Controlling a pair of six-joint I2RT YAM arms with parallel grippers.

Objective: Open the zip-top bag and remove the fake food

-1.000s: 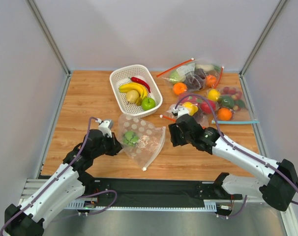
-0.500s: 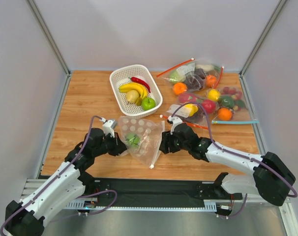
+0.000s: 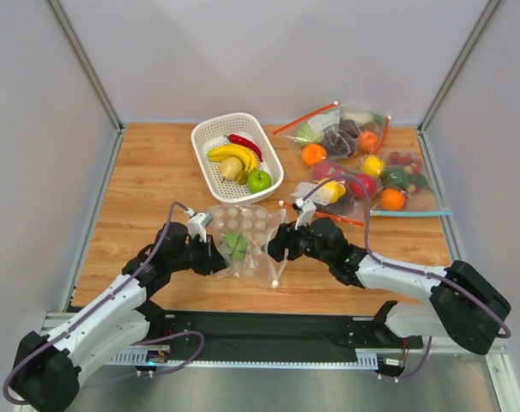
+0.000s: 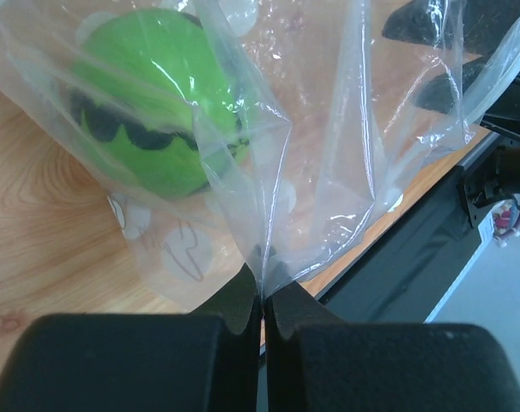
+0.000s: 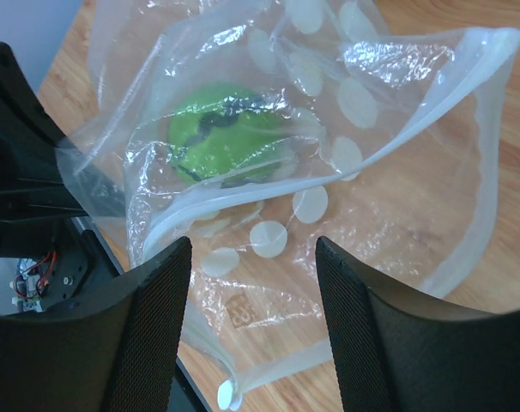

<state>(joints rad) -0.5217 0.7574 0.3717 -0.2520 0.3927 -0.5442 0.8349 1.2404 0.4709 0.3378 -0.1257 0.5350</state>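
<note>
Film of the dotted zip-top bag (image 3: 256,230) looks thin, soft and slippery, nearly weightless, apt to crumple and slide rather than keep a shape; the thickened rim of its mouth seems the firmest place to take hold, since a pinch on loose film may slip; the green striped watermelon inside is probably a light, hard, smooth plastic piece that would roll once the bag tips; the bag lies on the wooden table (image 3: 148,172) near its front middle, just in front of the white basket (image 3: 221,120), between the two arms; the left gripper (image 4: 262,296) has its jaws pressed together on a gathered fold at the bag's left side, the film rising from them in a ridge, with the watermelon just beyond its tips; the right gripper (image 5: 253,283) stands with jaws apart at the bag's right side, the open mouth gaping towards it and the lower lip running across the gap between its fingers; whether either pad touches that lip I cannot tell.
</note>
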